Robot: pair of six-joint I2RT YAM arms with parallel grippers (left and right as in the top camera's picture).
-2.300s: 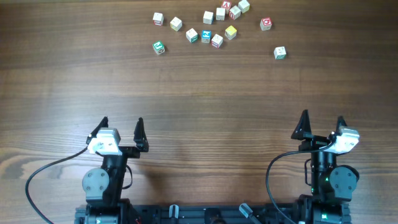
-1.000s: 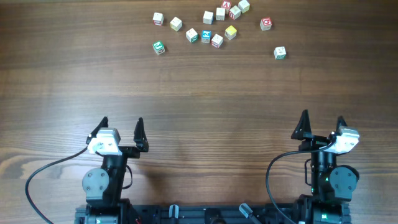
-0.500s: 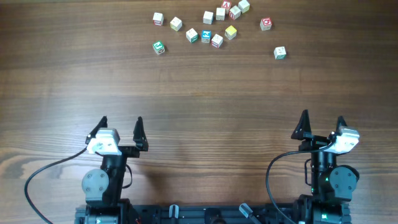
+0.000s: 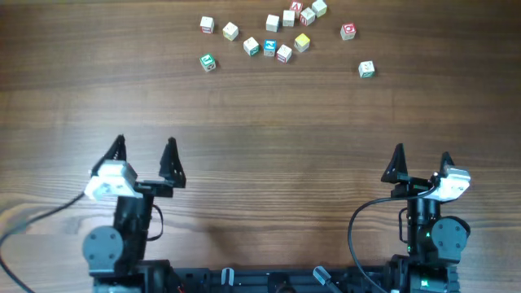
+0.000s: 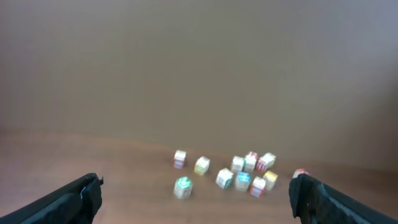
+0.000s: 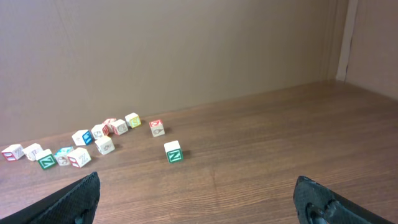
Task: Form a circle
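The ring has not been started: as far as the views show, every step is left to do. The little wooden cubes [image 4: 273, 22] lie in a loose scatter at the far side of the table [image 4: 260, 122], in no curve that could pass for a circle. The nearest thing to an arrangement is a tight group of three [image 4: 269, 49] in the middle of the scatter, with a blue-faced cube [image 4: 269, 47] at its centre. A green-faced cube [image 4: 208, 61] sits apart to the left and a stray cube [image 4: 366, 69] apart to the right. Both arms are at the near edge, well apart from the cubes. The left gripper [image 4: 145, 143] has its jaws spread wide and holds nothing; the right gripper [image 4: 421, 153] likewise — wide and empty. I judge that each cube has yet to be fetched and spaced around a ring.
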